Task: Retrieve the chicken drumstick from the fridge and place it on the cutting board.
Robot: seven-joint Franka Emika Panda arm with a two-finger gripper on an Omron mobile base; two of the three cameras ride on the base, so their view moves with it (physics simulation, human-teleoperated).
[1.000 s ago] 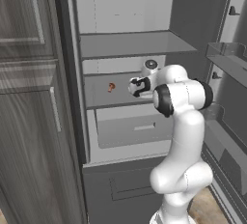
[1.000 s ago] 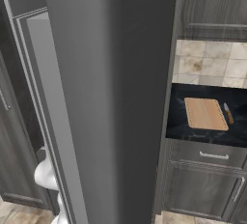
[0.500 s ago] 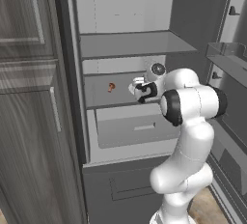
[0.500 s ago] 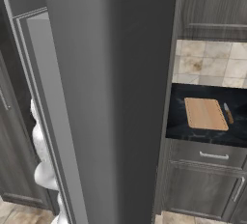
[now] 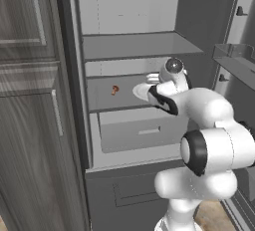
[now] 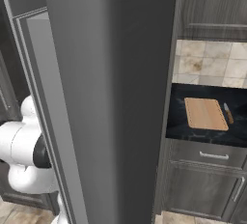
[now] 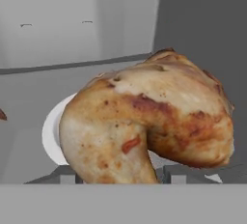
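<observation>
The chicken drumstick (image 7: 149, 121) sits right up against the claw (image 7: 118, 177), over a white plate (image 7: 50, 136) on the fridge (image 5: 129, 51) middle shelf. I can't tell if the claw has it pinched yet; the tips are hidden beneath the meat. Looks light, firm-ish, probably greasy skin, so I'd grab across the thick meaty middle. Count: one drumstick, one plate, one small reddish lump (image 5: 114, 90) at 9 o'clock, one cutting board (image 6: 205, 113) on the desk (image 6: 193, 131), one knife (image 6: 228, 113).

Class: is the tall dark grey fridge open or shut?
Open: the tall dark grey fridge shows its pale shelves and drawer, with its door swung aside.
</observation>
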